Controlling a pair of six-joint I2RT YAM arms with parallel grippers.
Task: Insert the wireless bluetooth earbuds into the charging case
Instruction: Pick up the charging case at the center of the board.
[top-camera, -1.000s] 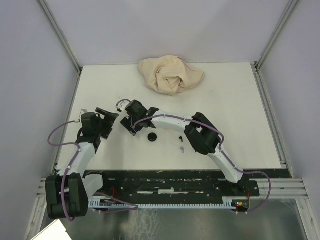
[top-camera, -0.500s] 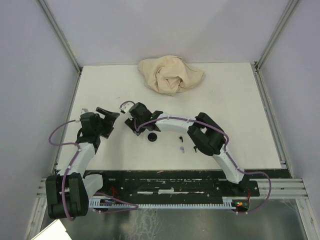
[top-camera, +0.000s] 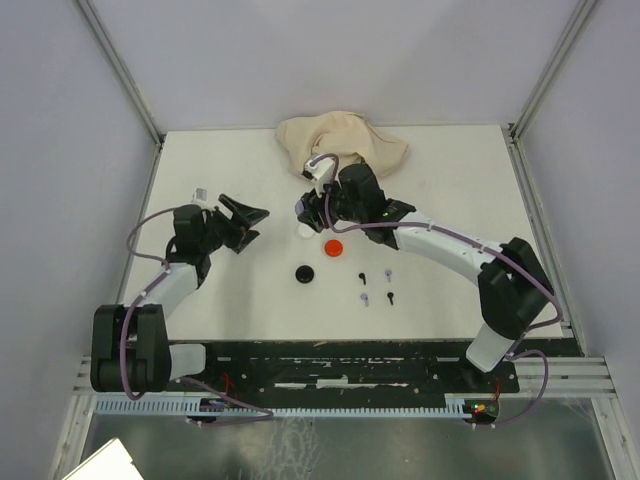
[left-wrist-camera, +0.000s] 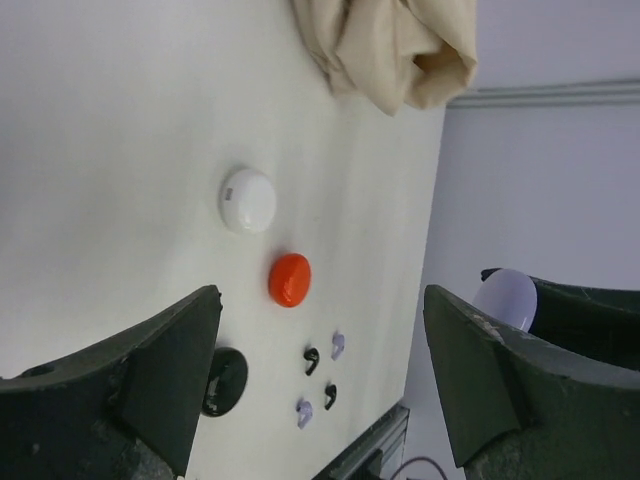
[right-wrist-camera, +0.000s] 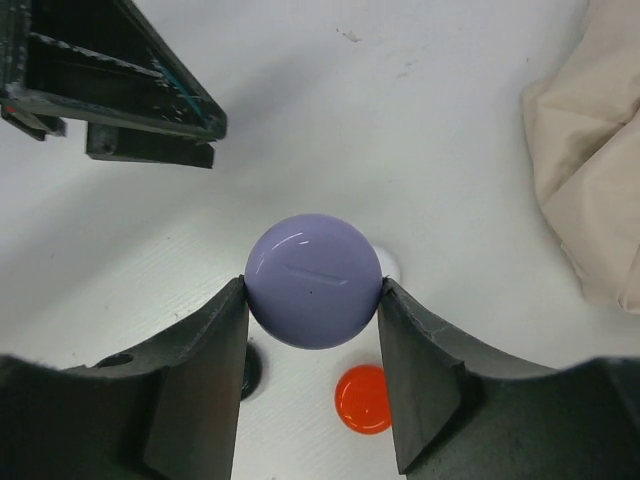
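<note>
- Jaws on the left pincer (top-camera: 248, 212) are standing wide apart with nothing between them, hovering over the table (top-camera: 460, 200) to the left of the discs.
- Three small round discs are lying near the middle: a black disc (top-camera: 304, 274) nearest the arms, a white disc (top-camera: 303, 232) beyond it, and a red disc (top-camera: 334, 246) just beside the white one.
- The right pincer (right-wrist-camera: 312, 300) is gripping a round lavender case (right-wrist-camera: 312, 265) by its sides and holding it above the white disc, close to the crumpled cloth (top-camera: 340, 145).
- Four earbuds are showing, two black (top-camera: 362, 277) and two lavender (top-camera: 387, 272). They are lying loose on the table right of the black disc, well apart from the held case. I am not spotting any other colours.
- Those earbuds are looking featherlight, hard and slick, so I am guessing they will skid or flip if nudged. A pinch across the bulb end looks steadiest, leaving the stem free to go in first.
- Compared with a second ago, the right arm is reaching much farther out. Its pincer was folded in low beside the black disc and is now up by the cloth. The white and red discs and two more earbuds are in view, and the left pincer is sitting higher and farther right.
</note>
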